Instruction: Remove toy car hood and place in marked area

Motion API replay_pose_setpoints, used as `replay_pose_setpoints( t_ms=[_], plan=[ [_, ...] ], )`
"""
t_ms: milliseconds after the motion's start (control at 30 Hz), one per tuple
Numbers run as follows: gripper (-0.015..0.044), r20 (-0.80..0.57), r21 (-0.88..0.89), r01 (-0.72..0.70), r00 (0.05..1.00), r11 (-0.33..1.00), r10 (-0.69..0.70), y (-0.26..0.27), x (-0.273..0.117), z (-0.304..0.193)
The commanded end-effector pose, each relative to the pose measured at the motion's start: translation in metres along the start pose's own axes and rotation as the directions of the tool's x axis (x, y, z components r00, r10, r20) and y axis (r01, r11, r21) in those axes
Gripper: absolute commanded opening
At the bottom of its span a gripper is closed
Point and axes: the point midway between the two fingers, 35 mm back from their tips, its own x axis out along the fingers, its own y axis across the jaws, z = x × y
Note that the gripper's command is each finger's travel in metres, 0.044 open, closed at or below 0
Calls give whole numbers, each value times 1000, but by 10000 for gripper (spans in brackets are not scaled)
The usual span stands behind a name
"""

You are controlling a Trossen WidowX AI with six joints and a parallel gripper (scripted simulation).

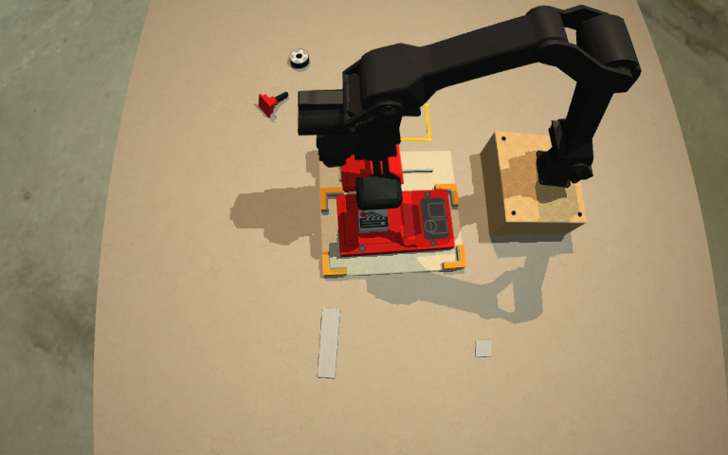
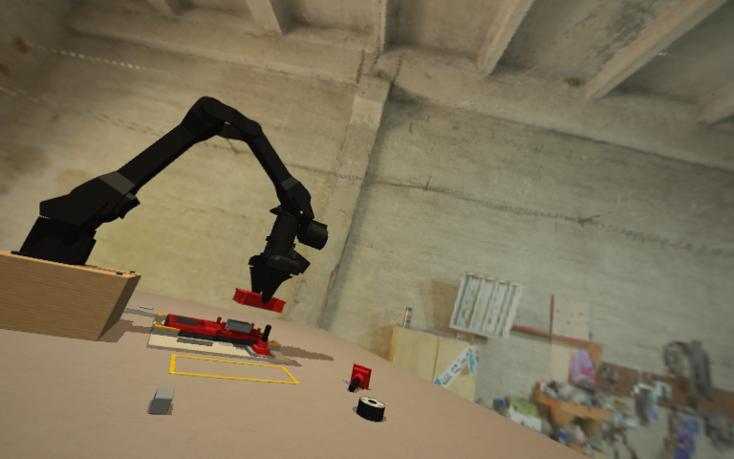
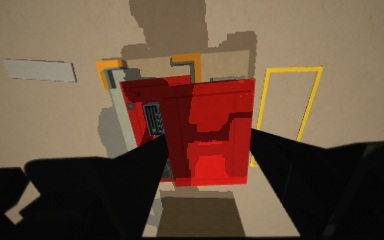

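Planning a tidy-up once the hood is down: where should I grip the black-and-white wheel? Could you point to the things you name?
Probably best across opposite sides of the wheel's [image 1: 300, 64] [image 2: 370, 411] dark outer wall, from straight above. It lies flat, pale face up, leaving its round side exposed.

Tan table [image 1: 214, 348] [image 2: 259, 432]: wheel [image 1: 299, 58] [image 2: 370, 408], yellow outline [image 1: 427, 123] [image 2: 232, 380] [image 3: 320, 75], pale strip [image 1: 328, 343] [image 3: 40, 70], pale board [image 1: 386, 263] [image 2: 178, 341] [image 3: 235, 64] directly on it.

Loose bits around the table
A wheel [image 1: 299, 57] [image 2: 370, 408] lies at eleven o'clock in the top view; a pale strip [image 1: 328, 343] [image 3: 40, 70] lies at seven, a pale square [image 1: 483, 348] at five.
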Motion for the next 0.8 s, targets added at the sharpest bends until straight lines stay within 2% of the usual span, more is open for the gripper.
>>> replay_pose_setpoints(
  t_ms=[0, 767],
  plan=[
    [0, 1, -4, 5, 1000, 1000, -5, -15, -1, -2],
    [0, 3, -4, 13, 1000, 1000, -13, -98, -5, -21]
  ],
)
